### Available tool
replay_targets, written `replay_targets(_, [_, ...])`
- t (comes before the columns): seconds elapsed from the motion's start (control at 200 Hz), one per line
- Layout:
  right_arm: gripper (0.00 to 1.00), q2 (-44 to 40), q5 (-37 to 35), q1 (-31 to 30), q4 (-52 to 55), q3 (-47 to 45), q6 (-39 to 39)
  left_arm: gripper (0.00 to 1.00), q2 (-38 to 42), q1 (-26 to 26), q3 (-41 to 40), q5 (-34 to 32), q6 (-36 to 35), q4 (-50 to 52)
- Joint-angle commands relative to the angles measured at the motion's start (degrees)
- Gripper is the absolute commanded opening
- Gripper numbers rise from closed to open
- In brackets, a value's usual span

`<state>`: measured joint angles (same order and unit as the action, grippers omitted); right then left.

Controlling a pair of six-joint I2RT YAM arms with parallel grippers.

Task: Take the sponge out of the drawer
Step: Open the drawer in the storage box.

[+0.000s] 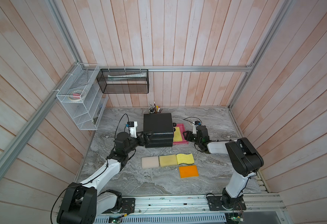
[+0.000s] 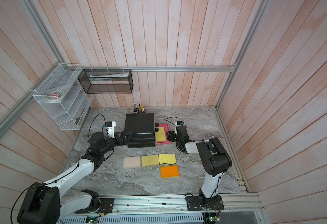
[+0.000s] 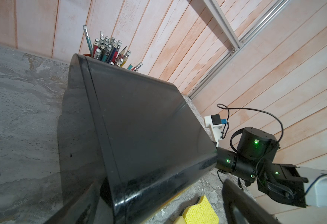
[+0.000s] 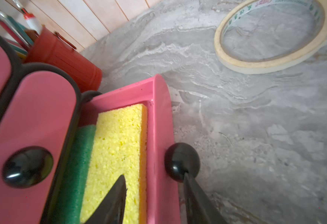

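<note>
The black cabinet [image 1: 157, 124] stands mid-table, and its lowest pink drawer [image 1: 180, 143] [image 4: 158, 120] is pulled out to the right. In it lies a yellow sponge [image 1: 177, 136] [image 2: 160, 135] [image 4: 116, 151] with an orange edge, beside a green one [image 4: 77, 164]. My right gripper [image 1: 185, 135] [image 4: 154, 177] is open and straddles the drawer's front wall. One finger hangs over the yellow sponge, the other is outside by the black knob [image 4: 182, 162]. My left gripper [image 1: 146, 138] [image 3: 159, 184] is open wide at the cabinet's left near corner.
Several loose sponges lie in front of the cabinet: pale pink [image 1: 150, 162], pale yellow [image 1: 168, 160], wavy yellow [image 1: 185, 158] and orange [image 1: 188, 171]. A red pencil cup [image 1: 155, 109] stands behind the cabinet. A tape roll [image 4: 275, 64] lies beyond the drawer. Wire baskets [image 1: 81, 100] hang at the back left.
</note>
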<state>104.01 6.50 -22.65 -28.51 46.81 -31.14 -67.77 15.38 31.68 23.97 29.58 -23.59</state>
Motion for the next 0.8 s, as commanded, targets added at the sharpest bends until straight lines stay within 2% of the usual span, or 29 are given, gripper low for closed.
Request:
replay_targets(0.0, [0.49, -1.89, -9.43, -3.32, 7.32, 2.23, 5.71, 1.00, 0.36, 0.49, -1.23, 2.37, -0.65, -0.49])
replay_targets(0.07, [0.49, -3.85, -13.69, -5.05, 7.11, 1.42, 6.32, 1.00, 0.36, 0.50, -1.29, 2.42, -0.67, -0.49])
replay_targets(0.165, [0.50, -5.96, -14.71, -5.70, 7.44, 1.05, 6.41, 1.00, 0.27, 0.51, -1.35, 2.61, -0.57, -0.71])
replay_targets(0.4, [0.50, -2.38, -6.21, -5.66, 13.40, 6.95, 9.55, 1.00, 0.92, 0.52, -1.54, 2.60, -0.56, -0.70])
replay_targets(0.65, [0.50, -1.15, -0.32, -5.71, 15.97, 7.97, 9.04, 1.00, 1.28, 0.53, -2.11, 2.53, -0.67, -0.96])
replay_targets(0.795, [0.53, 1.46, 0.50, -5.69, 22.00, 11.52, 9.21, 1.00, 1.02, 0.47, -2.25, 2.91, -0.48, -1.72])
